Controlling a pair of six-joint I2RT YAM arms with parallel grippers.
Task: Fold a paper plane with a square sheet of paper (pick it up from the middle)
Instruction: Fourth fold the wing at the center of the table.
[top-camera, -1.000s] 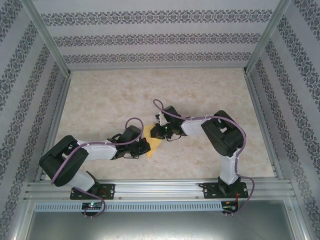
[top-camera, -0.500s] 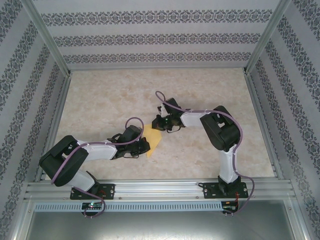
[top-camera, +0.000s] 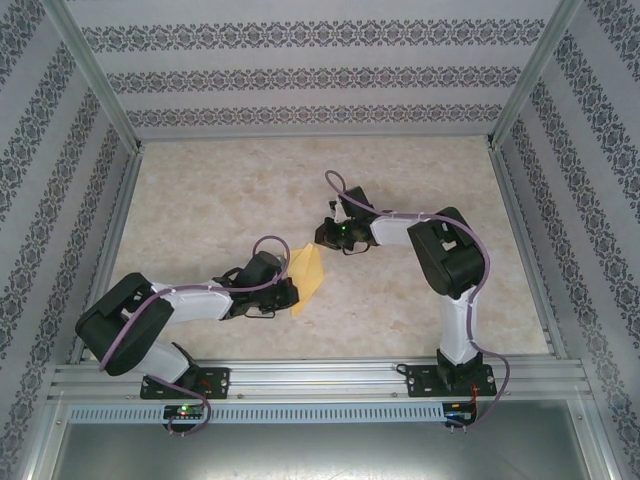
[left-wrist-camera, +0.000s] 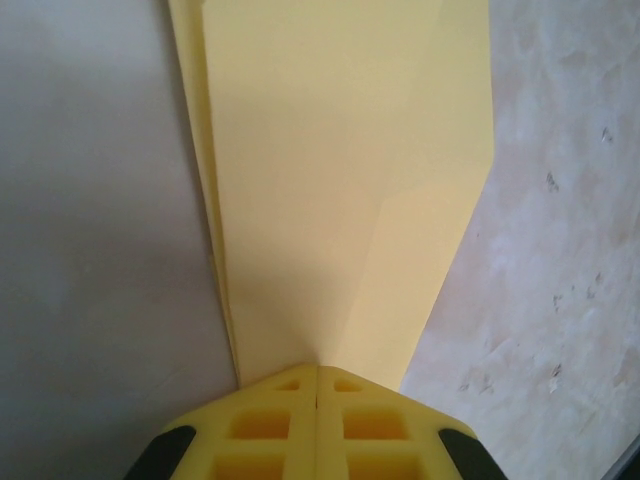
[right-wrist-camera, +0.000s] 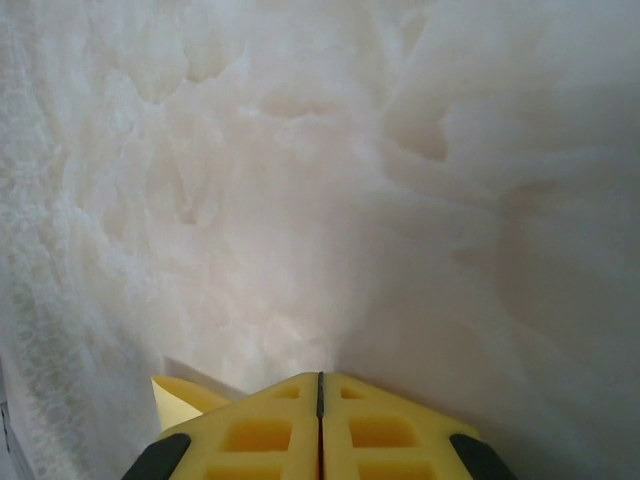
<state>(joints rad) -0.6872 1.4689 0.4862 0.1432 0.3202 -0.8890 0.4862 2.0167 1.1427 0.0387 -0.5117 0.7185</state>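
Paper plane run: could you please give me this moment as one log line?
left pincer: shut on partly folded paper | right pincer: shut, empty, apart from paper

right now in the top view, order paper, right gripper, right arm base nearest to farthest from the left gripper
1. paper, clamped in the left gripper
2. right gripper, just beyond, farther back
3. right arm base, near edge, right side

We see the left gripper (top-camera: 287, 291) apparently pinching the folded yellow paper (top-camera: 307, 271); the right gripper (top-camera: 325, 238) is near it, apart.
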